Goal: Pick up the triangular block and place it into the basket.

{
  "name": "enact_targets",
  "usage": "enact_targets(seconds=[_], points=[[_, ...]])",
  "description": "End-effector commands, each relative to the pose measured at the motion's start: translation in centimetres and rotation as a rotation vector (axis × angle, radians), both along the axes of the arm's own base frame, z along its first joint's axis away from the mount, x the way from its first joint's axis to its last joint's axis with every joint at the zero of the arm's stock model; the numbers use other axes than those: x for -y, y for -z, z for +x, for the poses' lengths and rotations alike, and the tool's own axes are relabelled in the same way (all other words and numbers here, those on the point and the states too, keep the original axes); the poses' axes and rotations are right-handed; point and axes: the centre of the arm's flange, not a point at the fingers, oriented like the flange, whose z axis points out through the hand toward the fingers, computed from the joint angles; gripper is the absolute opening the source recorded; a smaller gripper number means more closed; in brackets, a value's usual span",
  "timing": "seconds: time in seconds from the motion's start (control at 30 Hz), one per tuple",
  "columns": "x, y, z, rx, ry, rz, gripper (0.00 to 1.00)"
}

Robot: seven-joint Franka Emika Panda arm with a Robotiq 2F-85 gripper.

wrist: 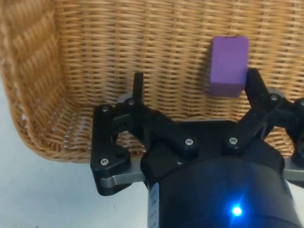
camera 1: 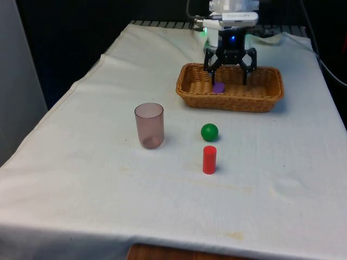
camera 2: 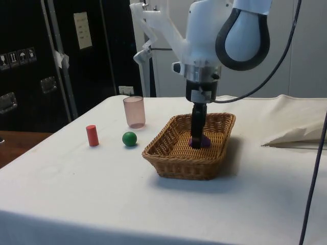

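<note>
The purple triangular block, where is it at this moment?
The purple triangular block lies on the floor of the woven wicker basket, towards the front view's left, beside one finger of the open black gripper.

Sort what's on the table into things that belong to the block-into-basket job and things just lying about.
Job:
- purple triangular block, lying in the basket
- woven wicker basket
- black two-finger gripper, open over the basket

Lying about:
- translucent pink plastic cup
- green ball
- red cylinder

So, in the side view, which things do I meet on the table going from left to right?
Red cylinder → green ball → pink translucent cup → wicker basket, with the purple block lying inside it under the open gripper.
</note>
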Motion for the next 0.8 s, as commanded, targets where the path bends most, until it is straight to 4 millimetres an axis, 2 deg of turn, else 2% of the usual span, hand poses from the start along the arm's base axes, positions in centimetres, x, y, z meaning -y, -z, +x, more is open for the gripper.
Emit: enact_targets(seconds=[0.0, 0.17, 0.63, 0.77], points=[[0.0, -0.1, -0.1, 0.004, 0.005, 0.003, 1.00], [0.4, -0.5, 0.1, 0.004, 0.008, 0.002, 1.00], [0.3, -5.0, 2.5, 0.023, 0.012, 0.028, 1.00], [0.4, -6.4, 3.9, 0.022, 0.013, 0.029, 1.00]])
